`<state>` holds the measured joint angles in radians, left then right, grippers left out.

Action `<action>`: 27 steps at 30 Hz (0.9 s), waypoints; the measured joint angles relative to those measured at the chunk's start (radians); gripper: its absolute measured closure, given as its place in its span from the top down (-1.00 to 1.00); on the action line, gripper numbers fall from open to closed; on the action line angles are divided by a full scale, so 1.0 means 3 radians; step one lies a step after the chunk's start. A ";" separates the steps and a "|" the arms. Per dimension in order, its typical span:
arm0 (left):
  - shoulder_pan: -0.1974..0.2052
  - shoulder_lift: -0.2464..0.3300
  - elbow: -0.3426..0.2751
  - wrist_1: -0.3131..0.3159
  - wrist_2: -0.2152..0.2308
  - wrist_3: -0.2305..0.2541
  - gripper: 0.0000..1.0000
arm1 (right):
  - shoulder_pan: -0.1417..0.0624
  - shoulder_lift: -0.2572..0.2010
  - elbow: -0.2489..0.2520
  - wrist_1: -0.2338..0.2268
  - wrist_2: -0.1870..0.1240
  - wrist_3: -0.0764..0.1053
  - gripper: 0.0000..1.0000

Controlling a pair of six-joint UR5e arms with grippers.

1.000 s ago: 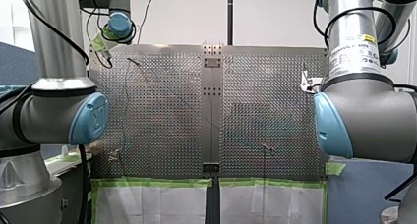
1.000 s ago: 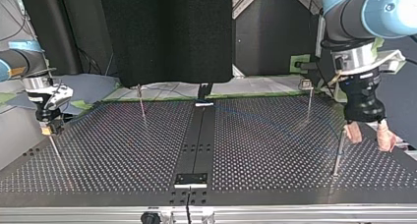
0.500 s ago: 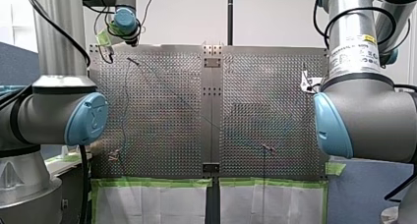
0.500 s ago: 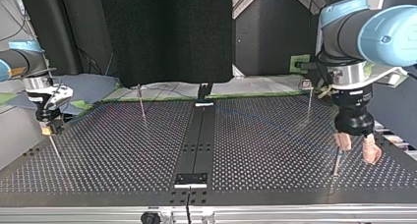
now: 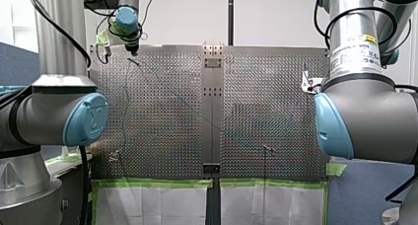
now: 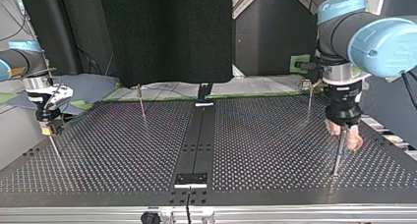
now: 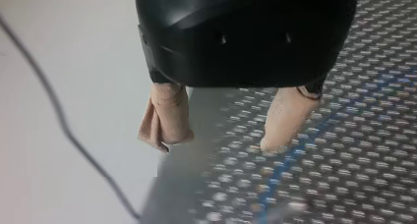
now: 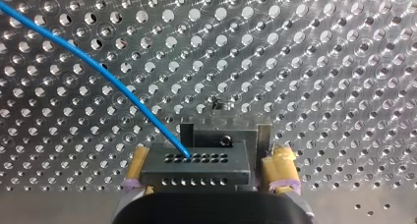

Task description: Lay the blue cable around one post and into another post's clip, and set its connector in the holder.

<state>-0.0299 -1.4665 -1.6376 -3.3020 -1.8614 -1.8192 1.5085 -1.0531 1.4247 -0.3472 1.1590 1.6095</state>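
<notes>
Blue cable (image 8: 113, 76) arcs slack across the perforated worktop (image 8: 319, 62) into the black connector (image 8: 194, 167). My right hand (image 8: 207, 161) clamps the connector between its yellow pads, just before a metal bracket (image 8: 246, 135); its position is unchanged. Change noted: my left hand (image 6: 343, 134) has swung in from the worktop's edge. Its beige fingers, spread wide and empty, are now near the post (image 6: 337, 157) at the top view's right. Judgement: routing around that post is next.

Front, top views oppose across table (image 5: 276, 87)
</notes>
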 joint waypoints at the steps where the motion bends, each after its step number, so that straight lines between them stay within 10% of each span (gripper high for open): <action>1: 0.0000 0.0000 -0.0027 -0.0027 -0.0001 0.0029 1.00 | 0.0000 0.0000 0.0000 0.0000 0.0000 0.0000 1.00; 27: 0.0004 -0.0001 -0.0144 -0.0473 -0.0040 0.0801 1.00 | 0.0000 0.0000 0.0000 0.0000 0.0000 0.0000 1.00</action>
<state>-0.0287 -1.4668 -1.6807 -3.4439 -1.8733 -1.5789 1.5085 -1.0531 1.4247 -0.3472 1.1590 1.6095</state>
